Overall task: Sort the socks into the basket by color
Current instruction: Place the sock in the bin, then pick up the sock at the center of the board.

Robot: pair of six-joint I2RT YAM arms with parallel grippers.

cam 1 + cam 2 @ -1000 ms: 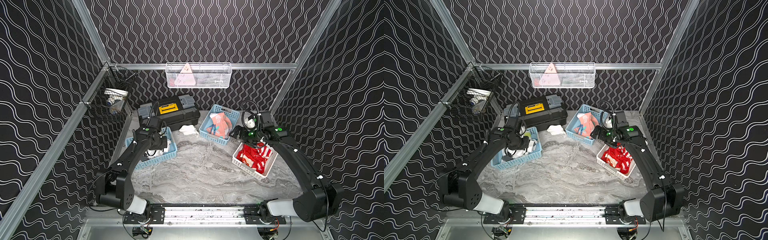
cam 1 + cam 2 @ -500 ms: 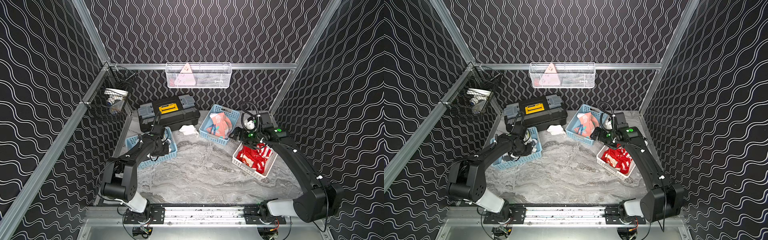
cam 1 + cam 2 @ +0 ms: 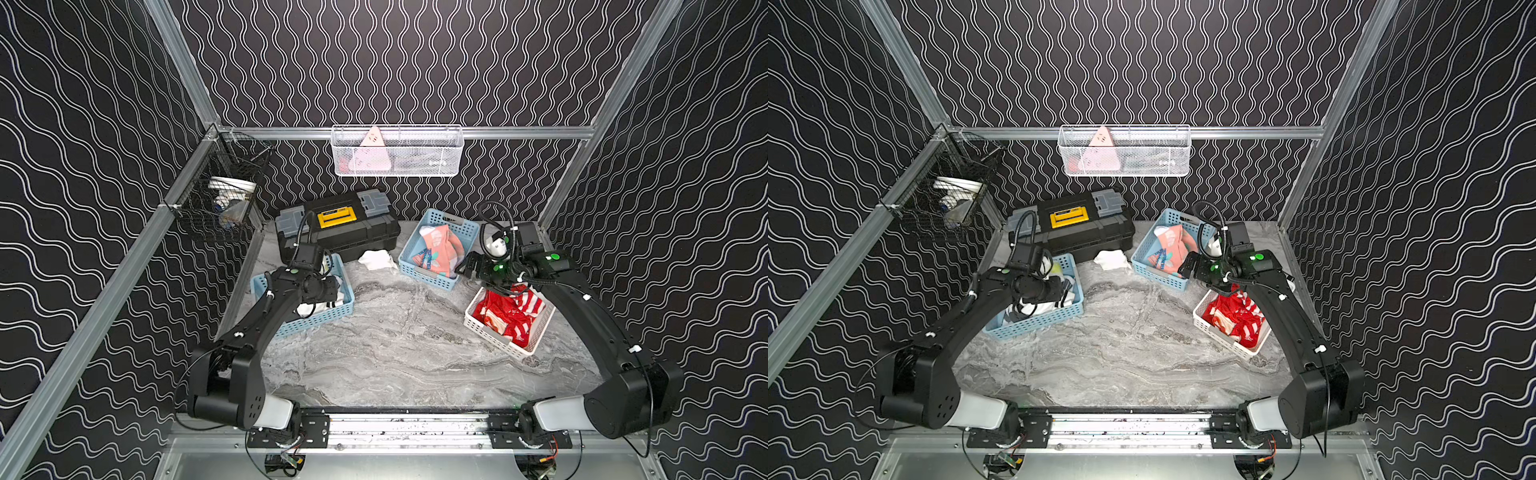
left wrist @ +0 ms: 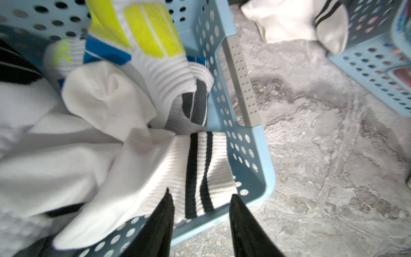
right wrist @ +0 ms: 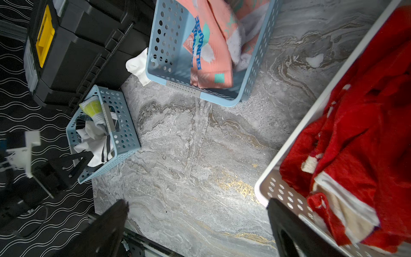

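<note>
Over blue basket point(image 4: 251, 142), left gripper point(image 4: 199, 193) (parted) perhaps touches striped sock point(image 4: 153, 175).

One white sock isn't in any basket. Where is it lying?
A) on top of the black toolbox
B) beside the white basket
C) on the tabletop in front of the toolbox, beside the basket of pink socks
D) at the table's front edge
C: the loose white sock lies on the marble tabletop before the black toolbox, beside the blue basket of salmon-pink socks.

High pair, low wrists
Both top views are looking down toward the toolbox point(image 3: 345, 235); both wrist views are looking from close near it, sharing the surface point(image 5: 200, 160) before it.
</note>
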